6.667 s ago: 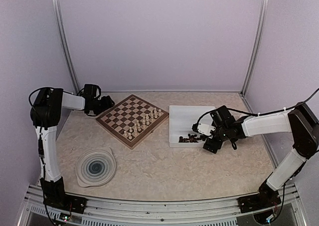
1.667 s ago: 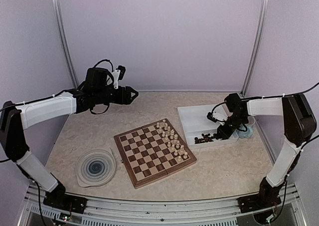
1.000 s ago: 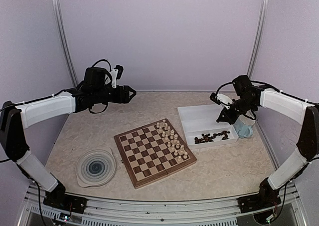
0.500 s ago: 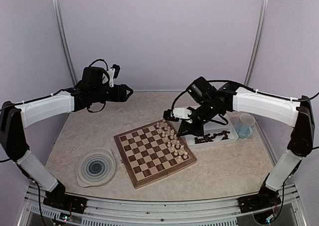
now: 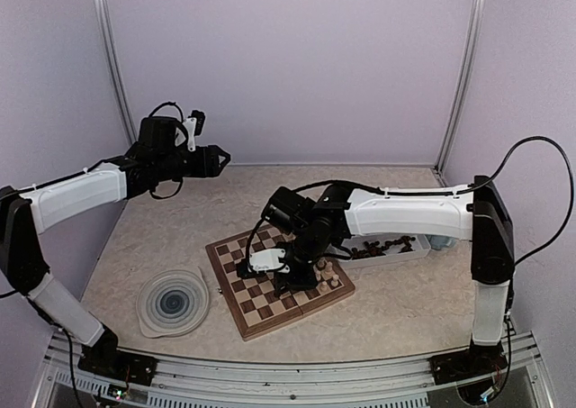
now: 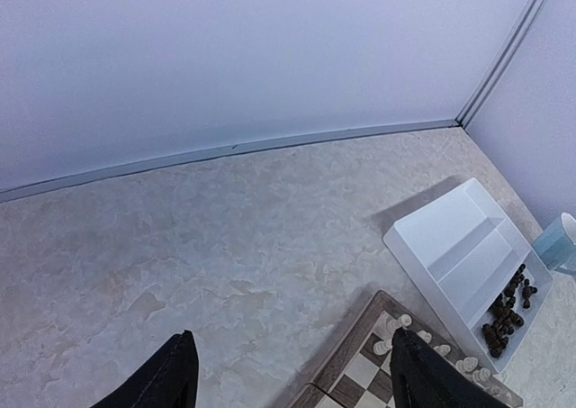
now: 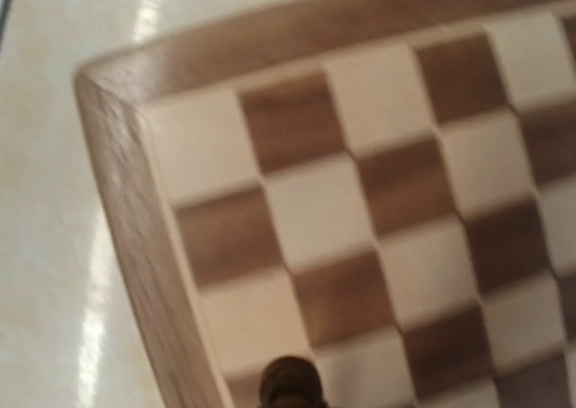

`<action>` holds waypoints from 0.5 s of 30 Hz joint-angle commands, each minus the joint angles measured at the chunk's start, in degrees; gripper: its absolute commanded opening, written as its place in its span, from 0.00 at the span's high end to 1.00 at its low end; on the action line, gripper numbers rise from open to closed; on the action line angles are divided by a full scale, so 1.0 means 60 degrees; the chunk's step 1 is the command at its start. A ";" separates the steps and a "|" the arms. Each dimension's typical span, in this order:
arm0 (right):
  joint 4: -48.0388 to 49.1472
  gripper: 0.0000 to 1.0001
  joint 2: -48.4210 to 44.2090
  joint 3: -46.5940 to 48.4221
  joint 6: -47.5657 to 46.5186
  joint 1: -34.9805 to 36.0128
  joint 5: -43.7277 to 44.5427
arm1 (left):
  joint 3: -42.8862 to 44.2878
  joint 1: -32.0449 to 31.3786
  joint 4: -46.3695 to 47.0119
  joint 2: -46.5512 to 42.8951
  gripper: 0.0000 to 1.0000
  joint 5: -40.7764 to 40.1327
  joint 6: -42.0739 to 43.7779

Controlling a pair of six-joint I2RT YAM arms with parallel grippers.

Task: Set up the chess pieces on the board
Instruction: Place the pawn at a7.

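Over left side of board (image 5: 252, 313) | right gripper (image 5: 255, 266) clamped on dark piece (image 7: 290, 383) | left gripper (image 5: 219, 158) wide, empty | next: lower onto edge square, release

- Board (image 5: 256, 309): wood, smooth, light sheen.
- Chess pieces (image 6: 504, 313): turned wood, smooth.
- Surface (image 5: 405, 309): marbled beige, stone-look, slightly glossy.
- Tray (image 6: 441, 232): white plastic, smooth, matt.
- Stacked lids: translucent, smooth.
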 commanded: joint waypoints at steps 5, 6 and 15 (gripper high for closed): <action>-0.0654 1.00 0.0849 0.0895 -0.0105 0.0536 -0.0126 | 0.0053 0.0132 -0.0164 -0.0521 0.27 -0.0118 -0.0024; -0.0687 1.00 0.0931 0.0955 -0.0098 0.0580 -0.0133 | 0.0050 0.0140 -0.0178 -0.0548 0.27 -0.0127 -0.0023; -0.0735 1.00 0.1422 0.1361 0.0053 0.0783 -0.0225 | 0.0077 0.0236 -0.0254 -0.0745 0.27 -0.0174 0.0020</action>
